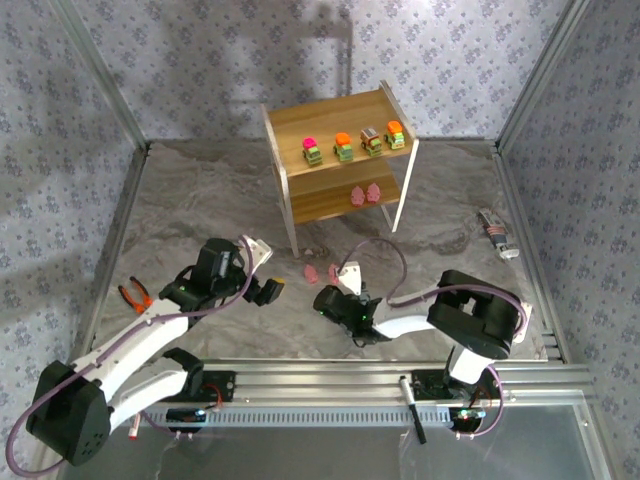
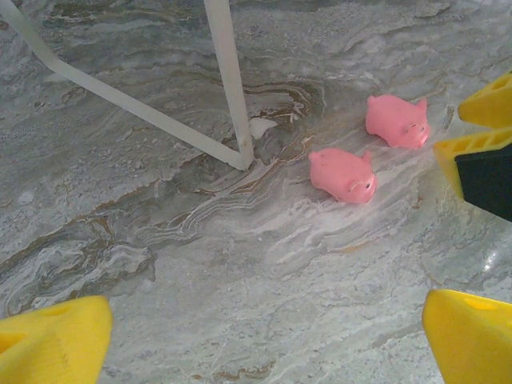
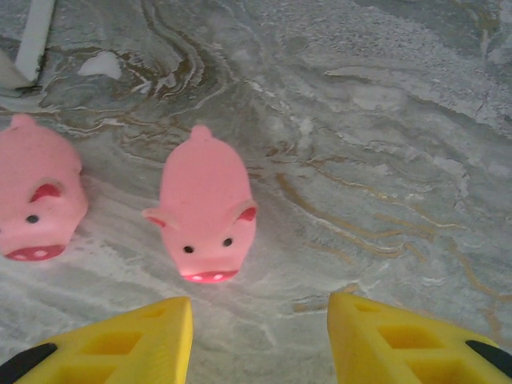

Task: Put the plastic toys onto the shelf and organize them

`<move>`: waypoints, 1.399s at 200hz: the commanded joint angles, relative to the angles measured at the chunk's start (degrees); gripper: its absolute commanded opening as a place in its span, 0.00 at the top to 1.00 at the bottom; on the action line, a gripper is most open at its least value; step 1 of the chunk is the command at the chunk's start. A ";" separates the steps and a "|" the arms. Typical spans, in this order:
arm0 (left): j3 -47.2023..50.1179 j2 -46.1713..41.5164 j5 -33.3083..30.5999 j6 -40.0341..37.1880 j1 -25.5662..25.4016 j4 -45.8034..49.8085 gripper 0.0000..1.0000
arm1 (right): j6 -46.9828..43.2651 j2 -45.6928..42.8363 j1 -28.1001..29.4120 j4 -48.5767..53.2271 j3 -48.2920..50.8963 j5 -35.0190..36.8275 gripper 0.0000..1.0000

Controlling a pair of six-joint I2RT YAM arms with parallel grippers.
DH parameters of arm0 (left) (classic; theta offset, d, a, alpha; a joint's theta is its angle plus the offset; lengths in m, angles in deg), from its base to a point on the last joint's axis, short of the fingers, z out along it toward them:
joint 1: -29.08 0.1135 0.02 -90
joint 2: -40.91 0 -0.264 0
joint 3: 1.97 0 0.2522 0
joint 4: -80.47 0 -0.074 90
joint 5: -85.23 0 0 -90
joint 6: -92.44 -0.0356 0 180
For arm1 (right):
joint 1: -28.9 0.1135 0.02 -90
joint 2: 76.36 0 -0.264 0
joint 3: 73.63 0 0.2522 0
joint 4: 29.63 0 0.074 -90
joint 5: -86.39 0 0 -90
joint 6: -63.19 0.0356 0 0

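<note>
Right jaws stand parted, empty, just short of a pink pig (image 3: 206, 210); left jaws gape empty.

- Just ahead of the right gripper (image 3: 260, 336), a little left of its gap, the first pig (image 3: 206, 204) lies on the table (image 1: 200, 210), snout toward the gripper.
- The second pig (image 3: 36, 188) lies close to the left of the first pig, not touching it.
- The shelf leg (image 3: 32, 40) stands beyond the second pig, at far left.
- From the left gripper (image 2: 264, 344), both of these lie ahead and to the right, with the shelf leg ahead and left of them.
- The shelf (image 1: 340, 160) stands beyond both grippers, with four cars (image 1: 343, 148) in a row on its top tier and two pigs (image 1: 364, 194) side by side on the lower tier.
- The pliers (image 1: 135, 294) lie left of the left gripper, well apart.
</note>
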 commanded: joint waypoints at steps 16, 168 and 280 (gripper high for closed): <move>-1.11 0.65 2.16 0.51 0.19 -1.06 0.00 | -2.68 1.68 -1.55 -4.86 0.80 -1.30 0.50; -2.03 2.93 4.14 0.36 0.02 -1.85 0.00 | -7.42 4.38 -3.83 -8.98 -1.24 -4.78 0.52; -2.19 3.73 4.16 0.46 -0.06 -2.56 0.00 | -10.04 4.20 -5.92 -9.15 -2.20 -5.67 0.75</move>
